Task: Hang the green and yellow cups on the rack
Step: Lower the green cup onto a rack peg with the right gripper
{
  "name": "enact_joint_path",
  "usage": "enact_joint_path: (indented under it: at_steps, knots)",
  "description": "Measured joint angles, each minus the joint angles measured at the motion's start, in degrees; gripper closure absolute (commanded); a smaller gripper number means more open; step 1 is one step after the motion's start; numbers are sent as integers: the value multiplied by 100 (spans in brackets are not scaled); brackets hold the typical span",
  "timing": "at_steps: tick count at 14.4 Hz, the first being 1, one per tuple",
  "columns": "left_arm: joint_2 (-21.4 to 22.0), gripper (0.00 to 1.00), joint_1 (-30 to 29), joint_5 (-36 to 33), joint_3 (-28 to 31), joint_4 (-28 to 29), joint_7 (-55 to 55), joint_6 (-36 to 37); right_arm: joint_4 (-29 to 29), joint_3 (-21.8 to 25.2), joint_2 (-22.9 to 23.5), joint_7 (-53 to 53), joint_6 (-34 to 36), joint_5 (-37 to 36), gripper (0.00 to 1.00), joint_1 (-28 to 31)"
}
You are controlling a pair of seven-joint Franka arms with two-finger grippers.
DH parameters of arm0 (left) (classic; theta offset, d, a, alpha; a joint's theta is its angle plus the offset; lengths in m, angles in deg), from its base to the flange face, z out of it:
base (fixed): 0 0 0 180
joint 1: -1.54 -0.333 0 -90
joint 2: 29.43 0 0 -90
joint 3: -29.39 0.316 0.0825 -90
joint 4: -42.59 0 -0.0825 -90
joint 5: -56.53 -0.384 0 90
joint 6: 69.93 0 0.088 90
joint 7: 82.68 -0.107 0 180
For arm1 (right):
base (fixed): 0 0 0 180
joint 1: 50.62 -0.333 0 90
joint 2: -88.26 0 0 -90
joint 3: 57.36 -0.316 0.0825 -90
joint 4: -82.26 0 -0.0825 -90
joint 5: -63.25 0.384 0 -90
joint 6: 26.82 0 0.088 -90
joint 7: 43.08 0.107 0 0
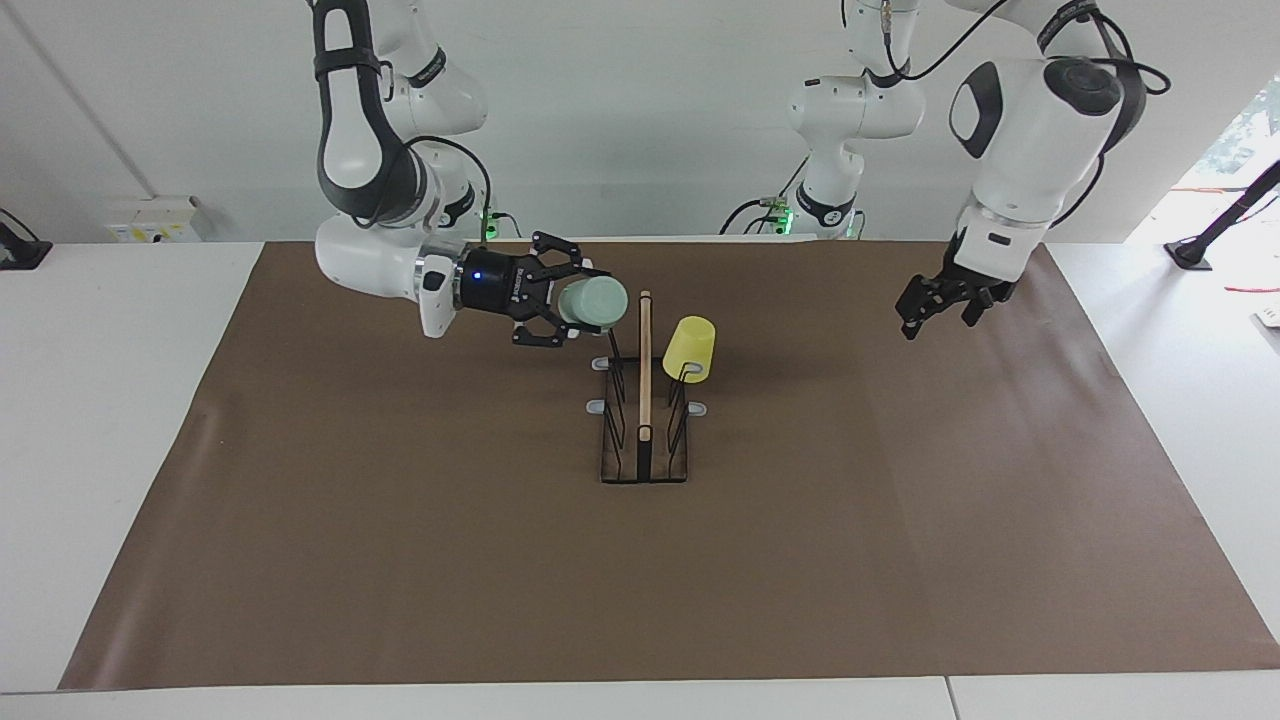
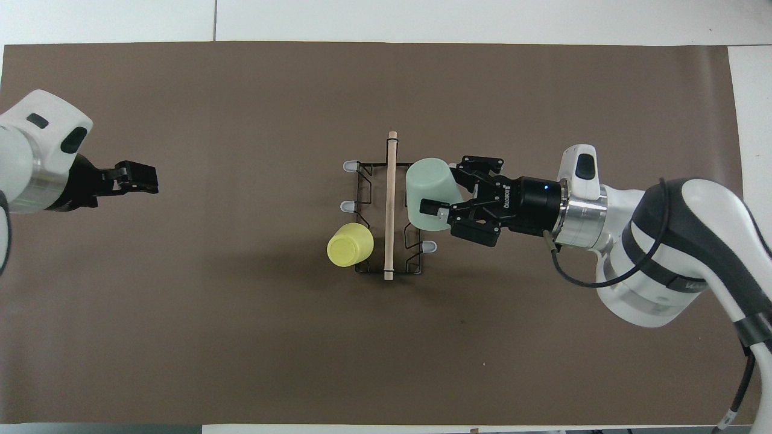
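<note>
Holding the green cup [image 1: 592, 303] sideways in its closed fingers, the right gripper [image 1: 560, 303] hangs over the rack [image 1: 644, 440], on the side toward the right arm's end of the table. The cup lies tipped with its bottom toward the wooden bar [image 1: 645, 360], presumably so that its mouth can be turned down over one of the grey-tipped prongs there; from the overhead view it covers the middle prong on that side, though whether it touches any wire yet I cannot tell.

The yellow cup [image 1: 691, 348] already sits mouth-down and tilted on a prong (the one nearest the robots on the side toward the left arm's end), which is why it stands clear of the brown mat [image 1: 400, 560]. That half of the task looks done.

The left gripper [image 1: 938, 300] waits in the air over the mat toward its own end of the table, well apart from the rack, holding nothing; its fingers are wide open.
</note>
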Motion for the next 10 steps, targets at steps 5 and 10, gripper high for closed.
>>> enact_joint_path:
  at_steps: [5,10]
  knots:
    - [-55,0,-296,58,3,-764,-848,983,-701,36,-250,-1090,-238,149,100,-103]
    - [-142,0,-325,58,-7,-810,-1016,1262,-986,53,-166,-1701,-174,170,100,-49]
